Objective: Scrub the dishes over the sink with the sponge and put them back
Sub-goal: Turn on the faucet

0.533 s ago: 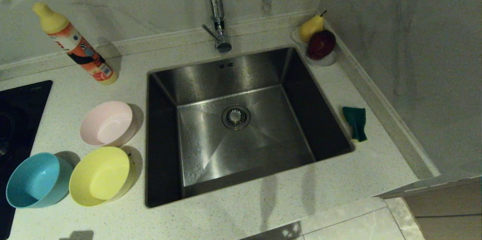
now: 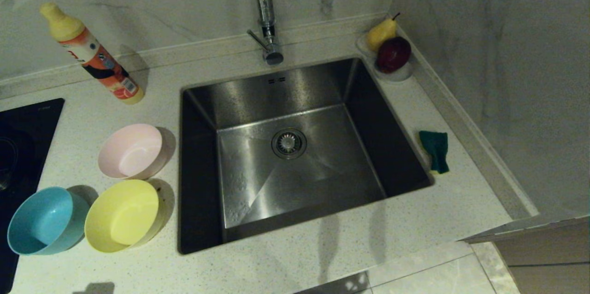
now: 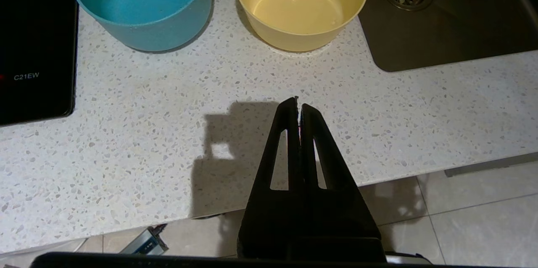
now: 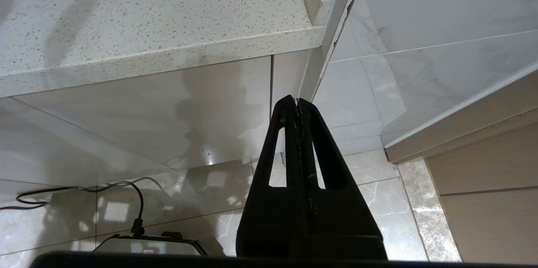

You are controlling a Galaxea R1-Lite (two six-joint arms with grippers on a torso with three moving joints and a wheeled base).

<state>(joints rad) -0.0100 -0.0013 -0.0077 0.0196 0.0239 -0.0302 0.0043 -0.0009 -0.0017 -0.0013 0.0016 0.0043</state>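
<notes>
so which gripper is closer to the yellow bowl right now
The left. The left gripper, shut, hangs over the counter's front edge, with the yellow bowl just beyond its tips. The right gripper, also shut, is above and just out past the counter's front edge at the far right corner, with no bowl in its view.

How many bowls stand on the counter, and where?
3, all left of the sink: pink bowl farthest back, yellow bowl in front of it, blue bowl leftmost.
</notes>
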